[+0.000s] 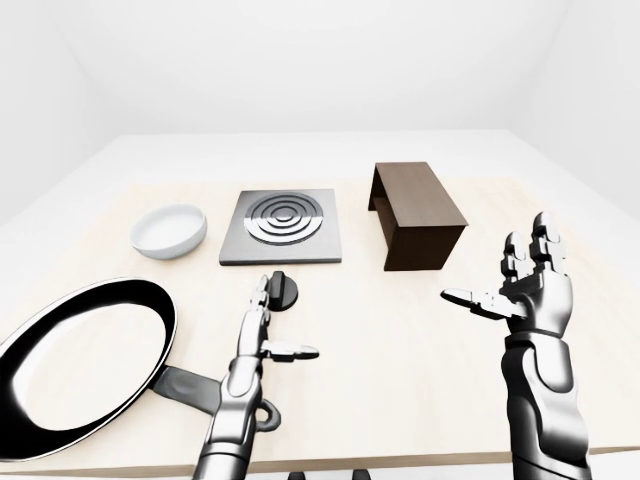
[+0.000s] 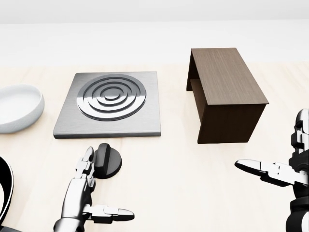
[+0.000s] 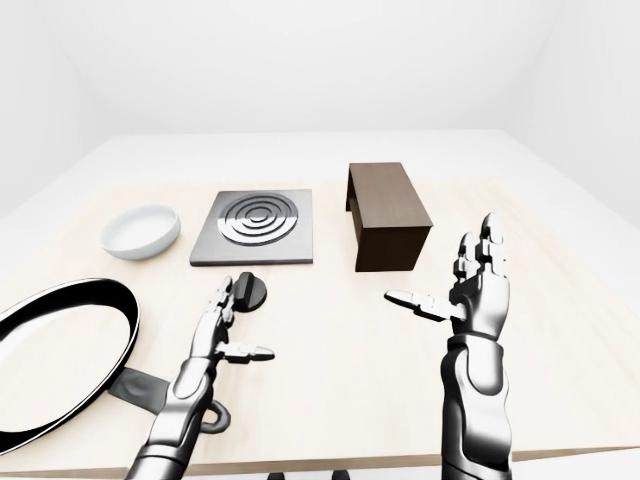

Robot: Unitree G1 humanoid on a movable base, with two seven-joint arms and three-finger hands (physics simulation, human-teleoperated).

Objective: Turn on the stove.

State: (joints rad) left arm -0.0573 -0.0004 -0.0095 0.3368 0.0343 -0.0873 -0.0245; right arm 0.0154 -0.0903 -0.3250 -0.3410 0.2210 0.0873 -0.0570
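The stove is a flat grey metal plate [image 2: 67,125] with a round ringed burner [image 2: 112,96] on the light wooden table. Its black round knob [image 2: 107,161] sits on the table just below the plate's lower edge. My left hand [image 2: 94,186] is open, its fingertips [image 2: 88,154] right beside the knob's left side, thumb stretched out to the right below the knob. My right hand [image 1: 510,280] is open and empty, raised above the table at the right, well away from the knob.
A dark brown wooden box shelf [image 2: 227,92] stands right of the stove. A white bowl [image 1: 170,230] lies left of it. A large black frying pan [image 1: 80,365] lies at the lower left, its handle [image 1: 190,385] under my left forearm.
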